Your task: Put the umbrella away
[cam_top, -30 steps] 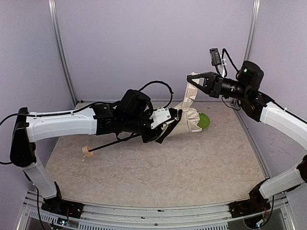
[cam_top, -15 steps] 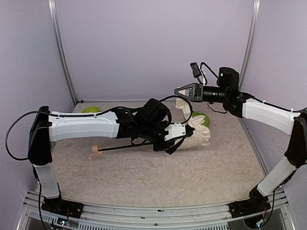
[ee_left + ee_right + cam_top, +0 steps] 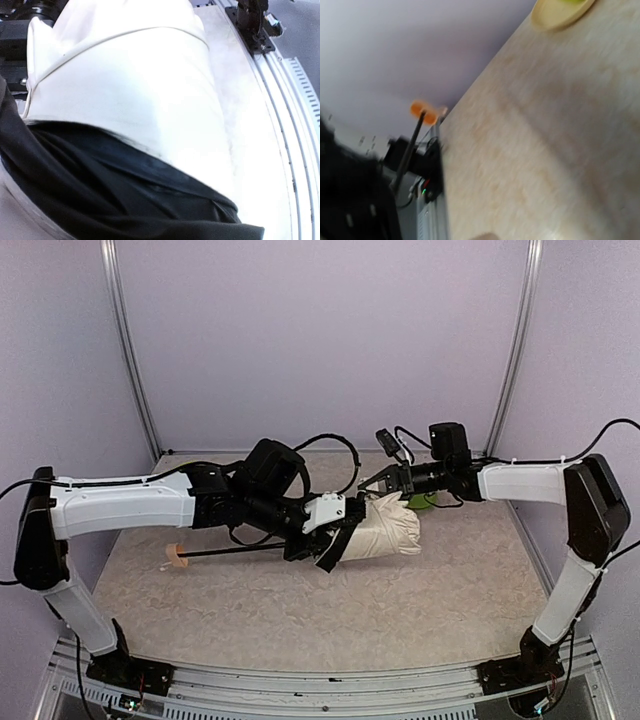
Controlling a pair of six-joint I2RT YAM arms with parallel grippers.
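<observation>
Bundling stage: left gripper (image 3: 333, 540) is clamping the umbrella (image 3: 390, 530), right gripper (image 3: 368, 487) is hovering pinched together; guessing cinching comes next.

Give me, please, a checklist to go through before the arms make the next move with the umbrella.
1. Left gripper closed on the umbrella: ok, it clamps the black folds.
2. Right gripper shut: ok. Whether it pinches fabric: cannot tell.
3. Canopy gathered into one bundle: ok. Strap fastened: cannot tell.
4. Shaft collapsed: not ok, it sticks out long toward the handle.
5. Umbrella lying on the table: not ok, it is held up in the air.
6. Green thing behind the canopy clear of it: cannot tell.
</observation>
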